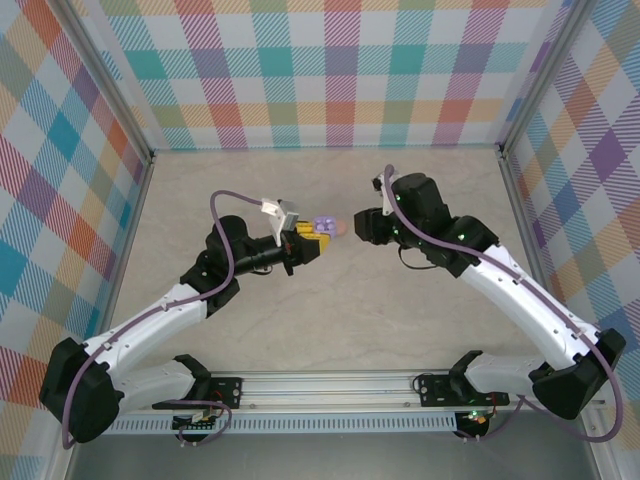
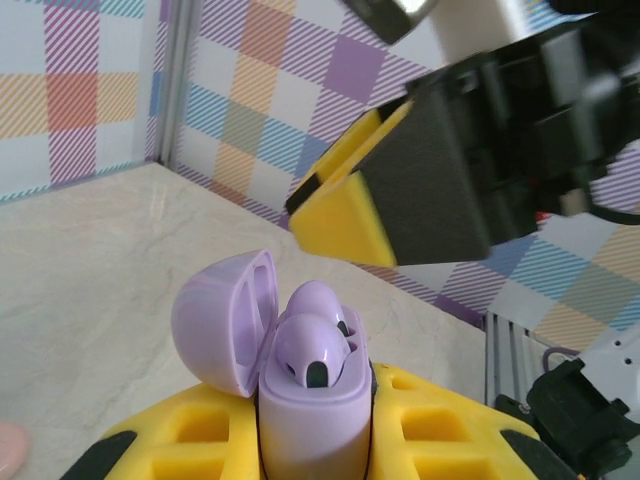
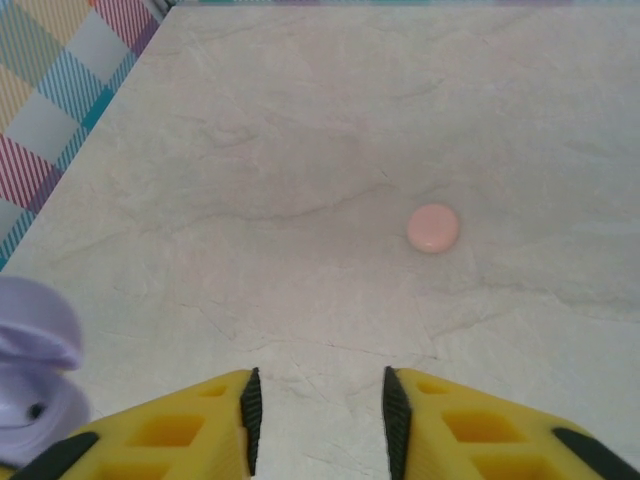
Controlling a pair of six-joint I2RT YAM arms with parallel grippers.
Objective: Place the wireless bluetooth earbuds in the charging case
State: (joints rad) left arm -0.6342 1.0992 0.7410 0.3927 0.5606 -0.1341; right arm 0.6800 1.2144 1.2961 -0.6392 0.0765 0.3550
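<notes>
Left gripper [image 1: 311, 240] clenched on the case [image 2: 310, 425] – lid up, both lilac earbuds [image 2: 316, 346] seated inside.
From the top camera I have the case a little toward 11 o'clock of the table's [image 1: 330, 330] middle, pinched between the left's yellow fingers. The left wrist view shows its lid [image 2: 225, 320] swung open to 9 o'clock and both earbuds in the wells. A pink round piece [image 3: 433, 228] lies on the table at the case's 3 o'clock, just beside it. The right gripper [image 3: 318, 402] is beyond that at 3 o'clock – released, fingers apart, nothing between them. In its own wrist view the pink piece sits at 1 o'clock.
</notes>
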